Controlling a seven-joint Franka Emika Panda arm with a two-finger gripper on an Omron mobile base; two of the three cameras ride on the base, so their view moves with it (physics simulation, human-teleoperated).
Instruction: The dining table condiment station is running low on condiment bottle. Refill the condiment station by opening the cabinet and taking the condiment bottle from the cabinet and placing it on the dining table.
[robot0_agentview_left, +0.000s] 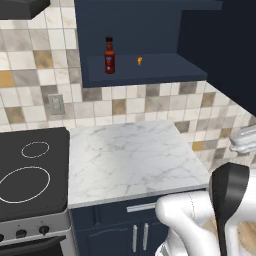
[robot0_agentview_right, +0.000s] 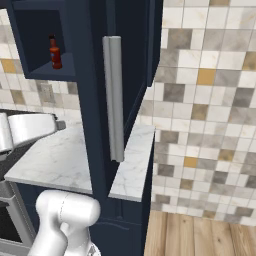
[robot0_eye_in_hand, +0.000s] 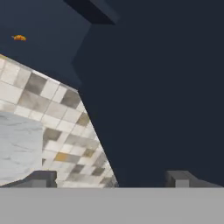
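One condiment bottle stands upright on the cabinet shelf, up high above the bench. The door is swung open, so the bottle can be reached. The fingers are spread wide and hold nothing. The hand points at the dark door, right of the shelf.

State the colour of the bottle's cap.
Black, on the condiment bottle; clearest in the left base view.

Matt navy cabinet, prob. brushed-metal handle
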